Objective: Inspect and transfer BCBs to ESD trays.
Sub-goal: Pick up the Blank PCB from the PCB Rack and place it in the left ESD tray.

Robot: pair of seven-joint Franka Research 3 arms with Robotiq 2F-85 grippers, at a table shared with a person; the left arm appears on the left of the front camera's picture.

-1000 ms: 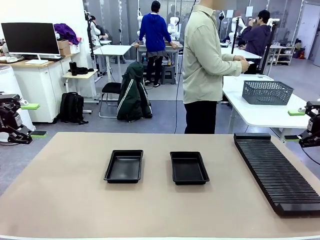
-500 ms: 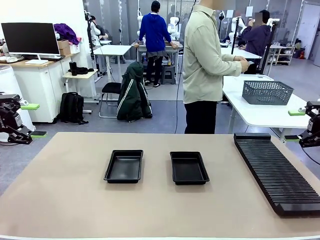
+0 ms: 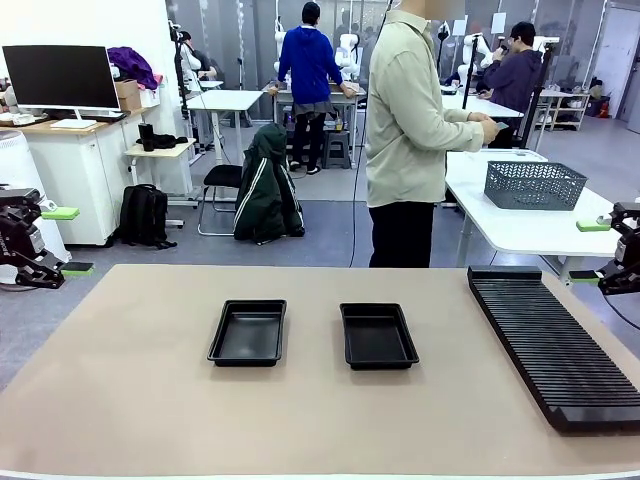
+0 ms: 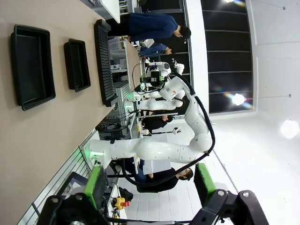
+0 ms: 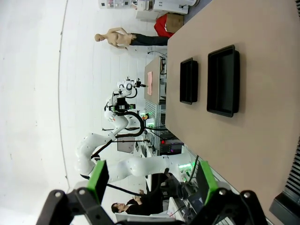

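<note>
The jaws of the left gripper [image 3: 68,240] are held wide apart with nothing between the green pads, and the same is seen at the right gripper [image 3: 588,251]. Both are parked off the outer edges of the table [image 3: 120,400], the left past its left edge and the right just beyond the far end of the slotted rack [image 3: 550,340]. Nothing is touched by either.

Further in, the left ESD tray [image 3: 248,333] and the right ESD tray [image 3: 378,336] are set side by side near the middle of the table, apart from each other, and both are empty. The rack is laid along the table's right side, its slots unfilled as far as can be told.

Beyond the table a person [image 3: 408,130] is turned side-on toward a white side table on which a grey mesh basket [image 3: 534,184] is set. The person's hands [image 3: 488,128] are held together at chest height. What is held in them, if anything, is too small to be made out.

The task is judged to be at its very start: no BCBs are laid in a tray, none is being inspected at the table, and both trays are left to be filled.

Against the frame a second earlier almost nothing is changed. Grippers, trays and rack are found in the same places, the jaws are equally wide, and the person's stance is kept.
</note>
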